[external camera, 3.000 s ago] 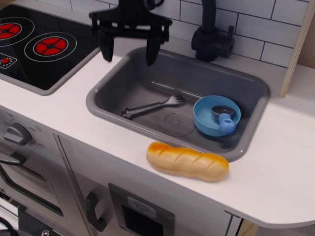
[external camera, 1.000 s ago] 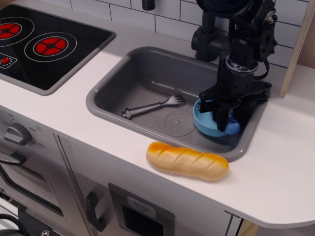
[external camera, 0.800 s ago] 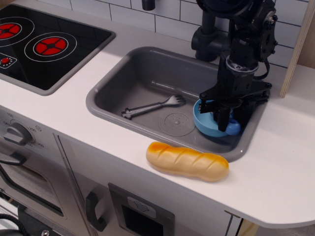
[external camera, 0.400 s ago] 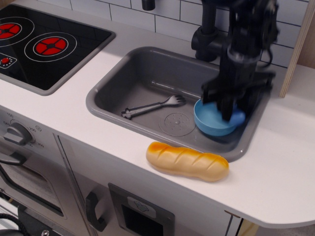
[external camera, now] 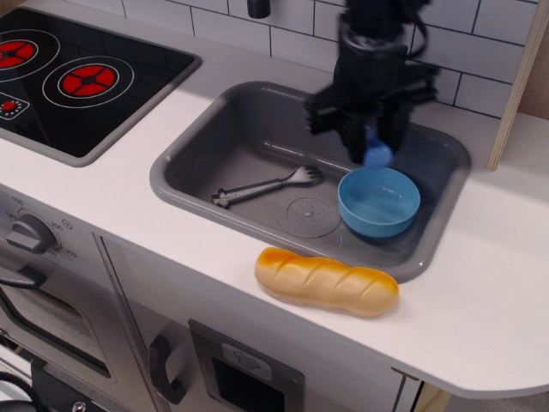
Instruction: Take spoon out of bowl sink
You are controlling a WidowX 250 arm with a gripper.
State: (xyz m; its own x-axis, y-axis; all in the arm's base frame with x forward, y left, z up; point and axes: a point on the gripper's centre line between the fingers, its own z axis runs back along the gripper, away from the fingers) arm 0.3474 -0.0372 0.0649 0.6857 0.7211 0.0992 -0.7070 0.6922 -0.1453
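Grey plastic sink (external camera: pixel 206 146), one, rectangular with rounded corners, set into a white counter (external camera: pixel 506 283); one round moulded drain (external camera: pixel 307 215) in its floor.

Bowl (external camera: pixel 378 202), one, sky-blue, upright on the sink floor at the right end, just beside the drain. Nothing shows inside it.

Spoon (external camera: pixel 376 154), one. Only its rounded blue handle end shows, hanging below the gripper, in the air above the bowl's far rim and clear of the bowl; the head is hidden by the fingers.

Gripper (external camera: pixel 367 142), one, black, motion-blurred, pointing down over the back right part of the sink. Its fingers (external camera: pixel 353 139) are drawn in close on the spoon, which they hold from above.

Fork (external camera: pixel 266 186), one, all grey, lying flat on the sink floor left of the drain, tines toward the bowl, well apart from the gripper.

Bread loaf (external camera: pixel 326 281), one, yellow-brown toy, lying on the counter just in front of the sink's near rim.

Tap (external camera: pixel 360 69), one, black, behind the sink, partly hidden by the arm.

Hob (external camera: pixel 69 77), one, black, at the left; two red ring burners plainly seen, a third small red mark at its left edge.

Knob (external camera: pixel 33 232), one in view on the cabinet front below the hob.
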